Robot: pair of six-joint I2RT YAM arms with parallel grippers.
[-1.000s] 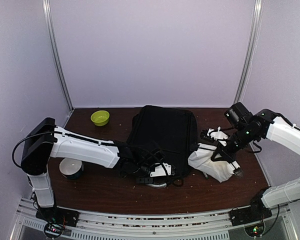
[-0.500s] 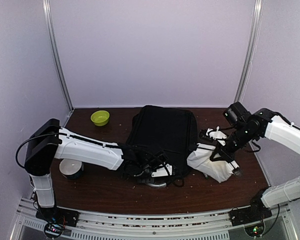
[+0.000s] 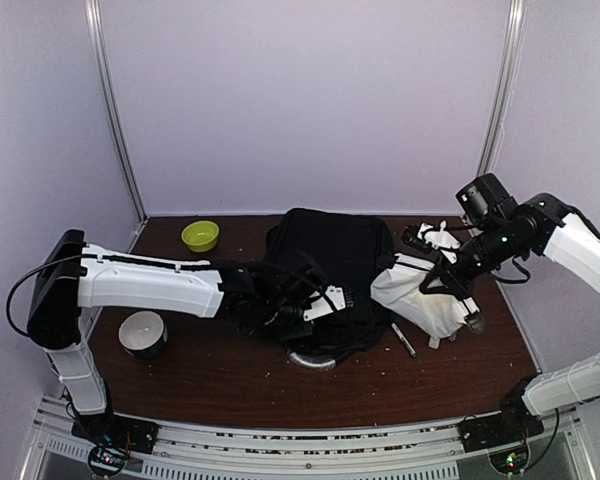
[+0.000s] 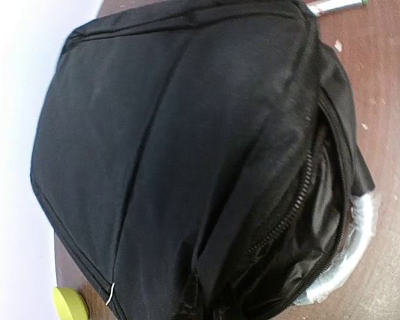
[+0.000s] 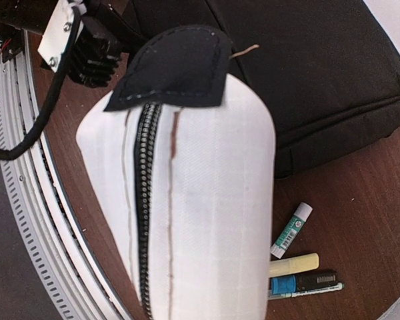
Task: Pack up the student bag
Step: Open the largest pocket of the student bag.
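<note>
The student bag (image 3: 328, 262), a big black backpack, lies mid-table. My left gripper (image 3: 302, 306) is at its near edge, apparently shut on the fabric and holding that edge lifted. In the left wrist view the bag (image 4: 187, 147) fills the frame with an open zipper (image 4: 287, 220) at right; my fingers are hidden under puckered cloth. My right gripper (image 3: 454, 284) is shut on a white pouch (image 3: 418, 298) with a black zipper (image 5: 144, 200), held above the table just right of the bag (image 5: 313, 73). The pouch hides its fingers.
A green bowl (image 3: 200, 236) sits at the back left and a white bowl with a dark outside at the near left. A clear plastic item (image 3: 315, 359) lies under the bag's near edge. A glue stick (image 5: 291, 230), yellow marker (image 5: 293, 265) and blue-black marker (image 5: 305, 283) lie under the pouch.
My left gripper has risen and moved back, lifting the bag's near edge. My right gripper has raised the pouch and shifted it back, uncovering a pen on the table.
</note>
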